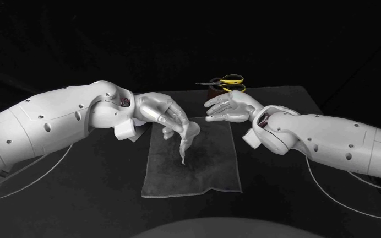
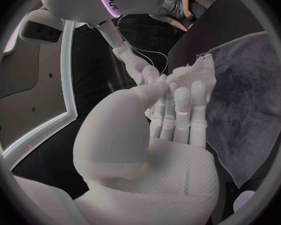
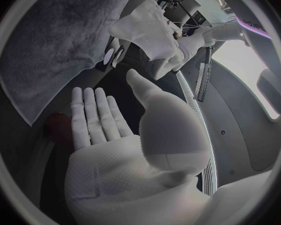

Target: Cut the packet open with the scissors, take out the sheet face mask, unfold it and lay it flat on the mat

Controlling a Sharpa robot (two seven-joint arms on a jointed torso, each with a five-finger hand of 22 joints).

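While the left hand (image 1: 165,115) hung above the far half of the mat (image 1: 208,180), its thumb and fingers (image 2: 178,110) were closed on the upper end of the sheet face mask (image 1: 187,139), pinching it. In the left wrist view the thumb pressed the white sheet against the fingertips, and the crumpled top of the mask stood out just past them. The mask was not unfolded. It hung from that grip as a narrow, bunched strip, its long axis close to upright and its free lower end pointing down at the middle of the mat. Whether that end touched the mat could not be told.

The right hand (image 1: 230,107) held nothing. It was wide open by the mat's far right corner, fingers extended and the thumb set well apart from them. Its fingertips pointed across the mat's far edge toward the left hand and the mask, near them but not touching.

The mat lay flat on the black table (image 1: 87,205), a grey rectangle with its long axis running away from the robot. The scissors (image 1: 224,83) lay on a dark brown holder just beyond the mat's far edge, apart from both hands. Their long axis ran roughly along that edge, with the yellow handles toward the mat's right side and the dark blades pointing toward its left.
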